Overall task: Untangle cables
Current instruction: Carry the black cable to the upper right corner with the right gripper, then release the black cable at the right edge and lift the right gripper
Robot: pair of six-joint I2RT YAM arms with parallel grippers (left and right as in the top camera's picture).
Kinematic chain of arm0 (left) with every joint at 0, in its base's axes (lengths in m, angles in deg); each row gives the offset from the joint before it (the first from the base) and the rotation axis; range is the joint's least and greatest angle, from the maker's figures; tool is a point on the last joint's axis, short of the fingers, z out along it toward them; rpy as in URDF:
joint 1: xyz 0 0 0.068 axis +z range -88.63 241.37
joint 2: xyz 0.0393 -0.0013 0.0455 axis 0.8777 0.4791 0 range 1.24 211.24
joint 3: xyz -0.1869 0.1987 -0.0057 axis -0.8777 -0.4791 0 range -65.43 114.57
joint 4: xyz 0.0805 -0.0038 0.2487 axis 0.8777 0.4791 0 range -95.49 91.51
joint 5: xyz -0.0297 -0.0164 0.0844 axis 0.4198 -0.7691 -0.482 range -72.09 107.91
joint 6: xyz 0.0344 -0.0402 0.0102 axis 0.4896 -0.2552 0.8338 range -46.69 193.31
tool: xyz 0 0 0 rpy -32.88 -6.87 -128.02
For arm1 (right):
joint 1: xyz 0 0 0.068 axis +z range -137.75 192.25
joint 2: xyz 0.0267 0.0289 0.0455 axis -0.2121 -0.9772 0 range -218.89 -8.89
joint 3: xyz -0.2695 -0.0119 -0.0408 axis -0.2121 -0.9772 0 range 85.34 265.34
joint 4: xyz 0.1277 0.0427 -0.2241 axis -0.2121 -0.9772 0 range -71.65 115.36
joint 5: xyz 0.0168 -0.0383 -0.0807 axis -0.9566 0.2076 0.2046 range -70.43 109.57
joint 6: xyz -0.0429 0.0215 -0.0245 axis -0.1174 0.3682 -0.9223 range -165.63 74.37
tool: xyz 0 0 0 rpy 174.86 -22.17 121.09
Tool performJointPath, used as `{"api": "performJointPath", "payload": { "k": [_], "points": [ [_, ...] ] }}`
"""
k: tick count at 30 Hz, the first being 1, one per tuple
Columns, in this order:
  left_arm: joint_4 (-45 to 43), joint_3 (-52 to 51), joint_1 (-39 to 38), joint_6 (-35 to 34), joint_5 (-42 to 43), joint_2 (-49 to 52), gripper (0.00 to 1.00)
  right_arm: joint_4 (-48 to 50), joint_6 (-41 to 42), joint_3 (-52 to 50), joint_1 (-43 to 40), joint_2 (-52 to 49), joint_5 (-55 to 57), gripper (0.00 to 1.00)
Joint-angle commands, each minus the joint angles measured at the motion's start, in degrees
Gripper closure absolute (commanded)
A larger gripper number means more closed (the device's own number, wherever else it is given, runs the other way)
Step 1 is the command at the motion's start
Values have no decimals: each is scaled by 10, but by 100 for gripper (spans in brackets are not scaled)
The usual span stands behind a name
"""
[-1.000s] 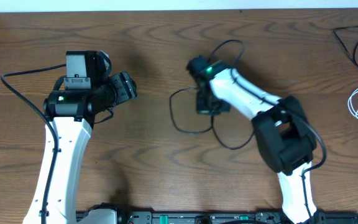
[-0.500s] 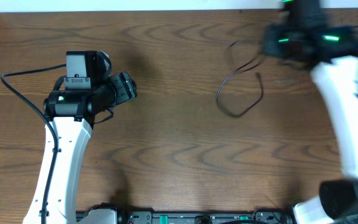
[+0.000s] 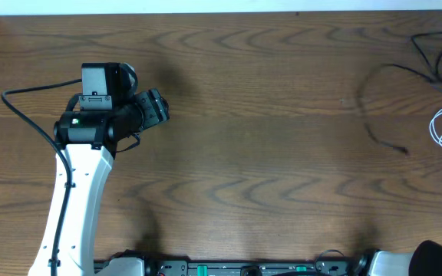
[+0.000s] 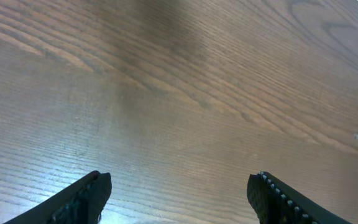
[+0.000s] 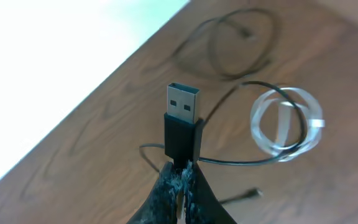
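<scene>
My right gripper [image 5: 182, 173] is shut on the black USB plug [image 5: 182, 124] of the thin black cord [image 5: 241, 161], holding it upright above the table. The cord trails down past the white cord, a small coil [image 5: 258, 127], and its small far plug [image 5: 250, 195] lies on the wood. Overhead, the black cord [image 3: 367, 107] arcs at the right beside the white coil [image 3: 433, 127]; the right gripper is out of that view. My left gripper [image 4: 179, 193] is open and empty over bare wood at the table's left [image 3: 153, 107].
Another black wire loop [image 3: 428, 55] lies at the far right corner, also in the right wrist view [image 5: 229, 43]. The wooden table's far edge meets a white wall [image 5: 55, 56]. The right arm's base [image 3: 436, 261] shows at the bottom right.
The right arm swung from the table's middle to the far right and left the overhead view, dragging the black cord with it to beside the white coil. The left arm has not moved.
</scene>
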Motion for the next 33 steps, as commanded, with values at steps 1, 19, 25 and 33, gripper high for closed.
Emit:
{"api": "performJointPath", "payload": {
  "k": [1,19,25,33],
  "points": [
    [5,9,2,3,-2,3,24,5,-7,4,-53,10,-2,99],
    [2,9,2,-12,-2,3,24,126,30,4,-243,-21,3,99],
    [2,9,2,-12,-2,3,24,174,49,4,-245,-83,2,99],
    [2,9,2,-12,-2,3,24,176,48,4,-242,-160,-11,96]
  ]
}}
